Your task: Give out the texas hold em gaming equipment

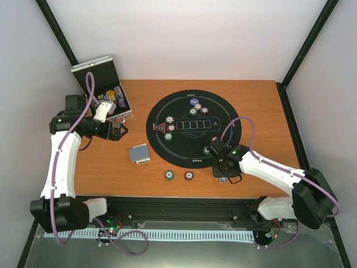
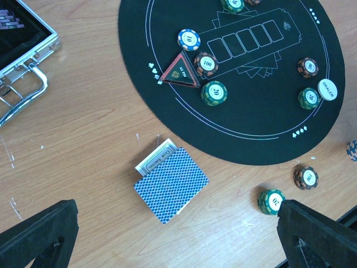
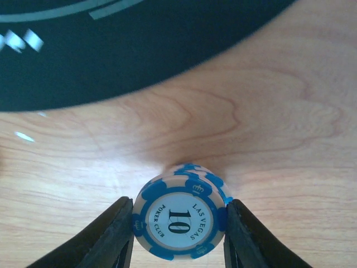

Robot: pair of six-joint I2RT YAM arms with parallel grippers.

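Right wrist view puts the right tool point(image 3: 178, 202) low over the table point(image 3: 279, 111), its jaws drawn partway in and pressed against both sides of a blue chip point(image 3: 178, 222) marked 10. A second blue rim peeks out behind it at the upper right, so this is probably a short stack, slightly askew. It lies on bare wood just near of the mat's point(image 3: 139, 50) near-right edge; whether it has left the wood I cannot tell. The step in hand looks like picking up these chips to set them at a place. To do it well, the squeeze should be centred across the rim, with the pads low enough to catch the bottom chip too, or the offset one may slide free. Lift straight up before travelling, hold it level, and clear the green chip point(image 1: 169, 175) and maroon chip point(image 1: 189, 176) to the left. Meanwhile the left tool point(image 2: 175, 223) hangs wide open, holding nothing, above the deck point(image 2: 170, 184), which lies on the table left of the mat and near of the open case point(image 1: 100, 84).
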